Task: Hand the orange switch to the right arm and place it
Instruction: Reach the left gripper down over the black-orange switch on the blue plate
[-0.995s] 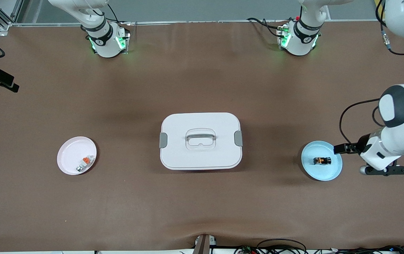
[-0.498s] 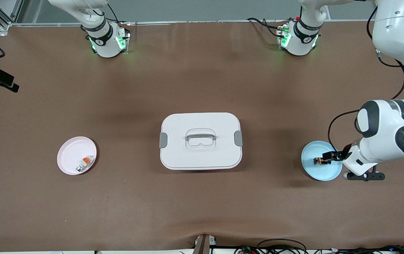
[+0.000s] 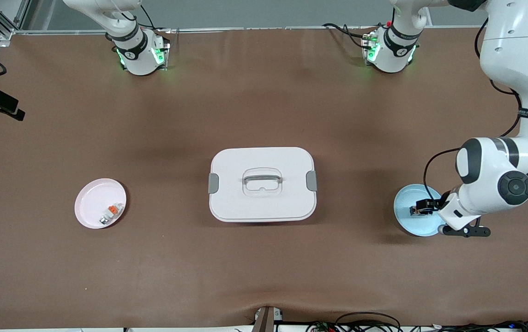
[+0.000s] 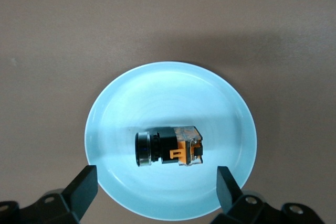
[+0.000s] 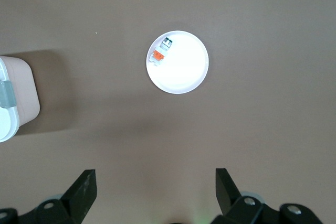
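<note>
The orange switch (image 4: 168, 148), a black body with an orange clip, lies on its side in the middle of a light blue plate (image 4: 210, 93) toward the left arm's end of the table. My left gripper (image 4: 156, 182) hangs open well above the plate, touching nothing. From the front, the left gripper (image 3: 425, 205) covers most of the switch (image 3: 414, 210) on the blue plate (image 3: 407, 221). My right gripper (image 5: 155, 179) is open and empty, high over bare table; the front view shows it at the left edge.
A white lidded box (image 3: 262, 184) with grey latches stands mid-table. A pale pink plate (image 3: 89, 200) toward the right arm's end holds a small grey-white part (image 3: 111, 213) with an orange piece; the right wrist view shows the plate (image 5: 184, 72) from far above.
The left arm has come down, lowering its open gripper over the switch. The right arm has not moved.
</note>
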{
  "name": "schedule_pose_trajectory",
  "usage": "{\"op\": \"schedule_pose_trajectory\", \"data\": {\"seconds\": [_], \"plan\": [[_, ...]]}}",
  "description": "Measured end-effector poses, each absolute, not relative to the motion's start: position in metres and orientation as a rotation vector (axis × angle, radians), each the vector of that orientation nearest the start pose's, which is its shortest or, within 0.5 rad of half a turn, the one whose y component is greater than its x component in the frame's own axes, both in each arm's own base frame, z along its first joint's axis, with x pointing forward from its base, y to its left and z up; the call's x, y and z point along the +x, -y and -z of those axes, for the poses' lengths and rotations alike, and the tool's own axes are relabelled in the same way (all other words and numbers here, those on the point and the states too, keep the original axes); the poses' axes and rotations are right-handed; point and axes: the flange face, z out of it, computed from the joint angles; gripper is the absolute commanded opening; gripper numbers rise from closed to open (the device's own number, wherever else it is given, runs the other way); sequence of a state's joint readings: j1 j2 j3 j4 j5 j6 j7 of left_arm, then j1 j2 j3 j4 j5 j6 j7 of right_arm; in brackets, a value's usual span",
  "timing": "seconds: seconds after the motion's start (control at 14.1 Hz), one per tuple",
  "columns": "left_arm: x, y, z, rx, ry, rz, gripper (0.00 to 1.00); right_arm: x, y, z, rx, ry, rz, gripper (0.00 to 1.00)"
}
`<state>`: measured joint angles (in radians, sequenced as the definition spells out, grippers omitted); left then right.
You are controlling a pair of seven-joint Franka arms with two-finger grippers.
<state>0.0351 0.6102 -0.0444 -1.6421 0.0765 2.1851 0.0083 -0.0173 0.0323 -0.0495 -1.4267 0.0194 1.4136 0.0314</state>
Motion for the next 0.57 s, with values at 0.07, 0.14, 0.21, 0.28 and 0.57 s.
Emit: {"op": "schedule_pose_trajectory", "data": {"seconds": [0.07, 0.14, 0.21, 0.28, 0.57], "plan": [[0.680, 0.000, -0.249, -3.104, -0.088, -0.105, 1.00, 0.547, 0.034, -0.660, -3.119, -0.149, -0.070, 1.00], [0.680, 0.000, -0.243, -3.104, -0.088, -0.111, 1.00, 0.547, 0.034, -0.660, -3.119, -0.149, -0.070, 1.00], [0.679, 0.001, -0.239, -3.105, -0.084, -0.115, 1.00, 0.547, 0.034, -0.660, -3.119, -0.149, -0.071, 1.00], [0.680, 0.002, -0.236, -3.106, -0.075, -0.112, 1.00, 0.547, 0.034, -0.660, -3.119, -0.149, -0.071, 1.00], [0.682, 0.014, -0.229, -3.107, -0.045, -0.100, 1.00, 0.547, 0.034, -0.660, -3.119, -0.149, -0.071, 1.00]]}}
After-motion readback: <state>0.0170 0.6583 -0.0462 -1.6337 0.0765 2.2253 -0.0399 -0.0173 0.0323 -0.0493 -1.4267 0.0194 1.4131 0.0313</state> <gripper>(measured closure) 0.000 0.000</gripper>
